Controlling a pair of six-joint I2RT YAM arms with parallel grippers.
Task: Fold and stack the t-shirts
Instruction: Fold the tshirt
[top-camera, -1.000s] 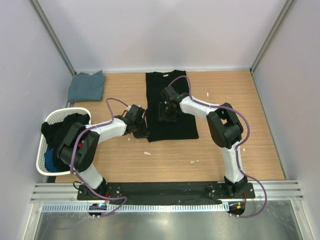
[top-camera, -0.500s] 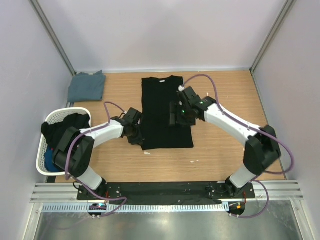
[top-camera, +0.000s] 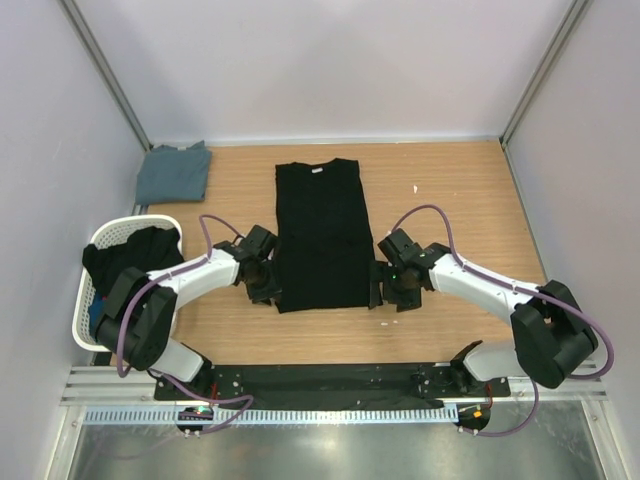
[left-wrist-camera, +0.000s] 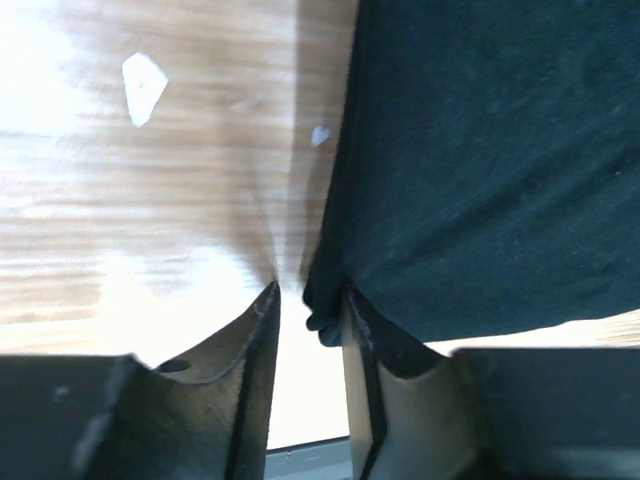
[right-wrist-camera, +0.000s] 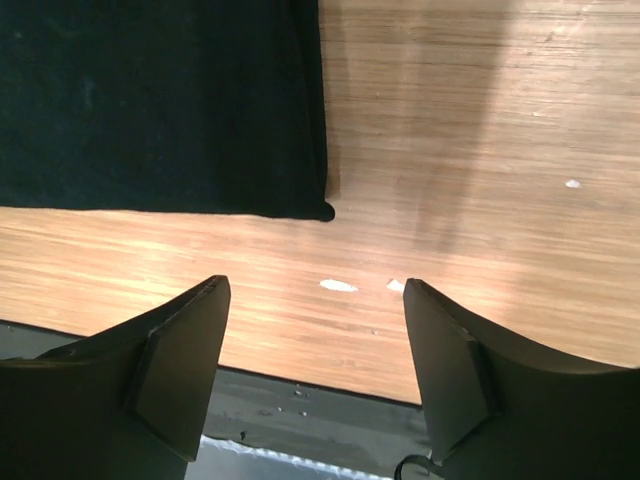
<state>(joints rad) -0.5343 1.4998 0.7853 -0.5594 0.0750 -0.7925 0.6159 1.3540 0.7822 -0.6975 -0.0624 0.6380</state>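
T-shirts on table (top-camera: 470, 200): one black t-shirt (top-camera: 320, 235), one grey-blue t-shirt (top-camera: 174, 172); left end effector (left-wrist-camera: 308, 298), right end effector (right-wrist-camera: 315, 290) stand open.

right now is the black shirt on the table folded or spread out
Folded. The black t-shirt lies flat as a narrow rectangle, no sleeves sticking out, its collar at the far end.

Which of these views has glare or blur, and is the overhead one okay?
Left wrist view: harsh glare washes out the table left of the black shirt, and everything is soft. Right wrist view: sharper, with mild sheen and a shadow band on the wood. Top view: evenly lit, crisp.
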